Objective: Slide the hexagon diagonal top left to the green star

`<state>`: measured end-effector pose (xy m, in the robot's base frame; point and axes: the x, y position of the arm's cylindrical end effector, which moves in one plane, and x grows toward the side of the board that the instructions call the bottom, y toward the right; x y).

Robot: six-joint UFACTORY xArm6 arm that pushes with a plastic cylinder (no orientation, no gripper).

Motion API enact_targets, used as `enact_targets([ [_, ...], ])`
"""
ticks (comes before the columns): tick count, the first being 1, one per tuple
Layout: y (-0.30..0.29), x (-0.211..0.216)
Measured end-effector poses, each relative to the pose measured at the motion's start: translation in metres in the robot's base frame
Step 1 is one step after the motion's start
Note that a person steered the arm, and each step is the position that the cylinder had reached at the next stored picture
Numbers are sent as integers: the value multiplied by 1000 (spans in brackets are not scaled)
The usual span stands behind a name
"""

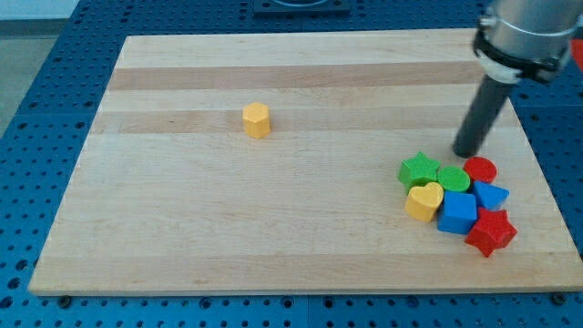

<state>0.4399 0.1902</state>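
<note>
A yellow hexagon (257,119) sits alone on the wooden board (182,237), left of centre in the upper half. A green star (419,169) lies at the left of a cluster near the view's right. My tip (466,153) is at the end of the dark rod, just above the cluster, up and to the right of the green star and next to the red cylinder (480,169). The tip is far to the right of the hexagon.
The cluster also holds a green cylinder (453,178), a yellow heart (424,201), a blue cube (457,213), a blue triangular block (491,195) and a red star (491,231). The board's right edge runs close beside the cluster.
</note>
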Motion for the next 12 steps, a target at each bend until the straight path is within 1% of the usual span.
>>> enact_targets([
  [1, -63, -16],
  [2, -120, -40],
  [3, -170, -74],
  [4, -224, -95],
  [5, -268, -95],
  [6, -282, -91],
  [7, -282, -79],
  [8, -282, -52],
  [9, -275, -40],
  [11, -242, -15],
  [12, -216, -15],
])
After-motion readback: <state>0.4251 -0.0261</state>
